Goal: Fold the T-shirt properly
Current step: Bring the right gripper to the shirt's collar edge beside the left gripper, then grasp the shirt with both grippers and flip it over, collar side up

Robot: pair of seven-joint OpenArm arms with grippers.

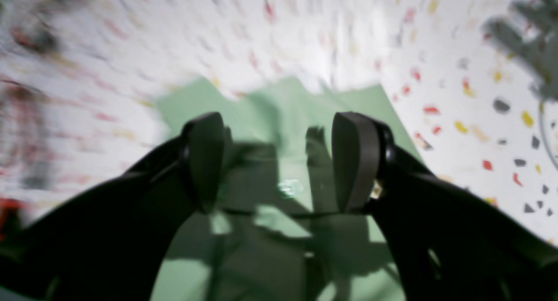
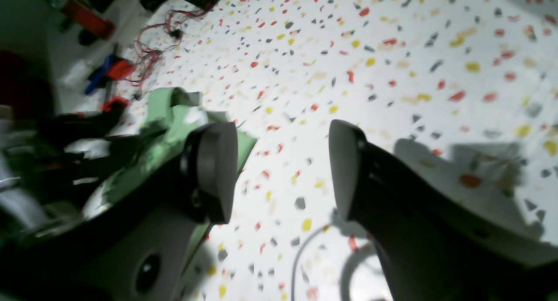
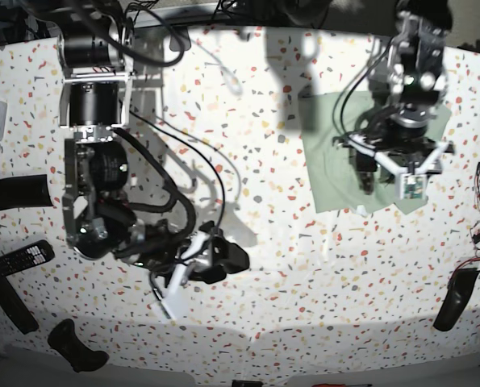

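Pale sage-green T-shirt (image 3: 327,168) lying bunched toward one side of a speckled terrazzo-patterned surface (image 3: 272,306), beneath the left jaws (image 1: 279,166), spread above it, with the right jaws (image 2: 279,170) also spread, well apart from it. Probably light, soft and limp, easily creased, best pinched at the flat outer corners or doubled edge. No readable brand, label or writing.

Bright overhead glow, hard shadows, left wrist view blurred.
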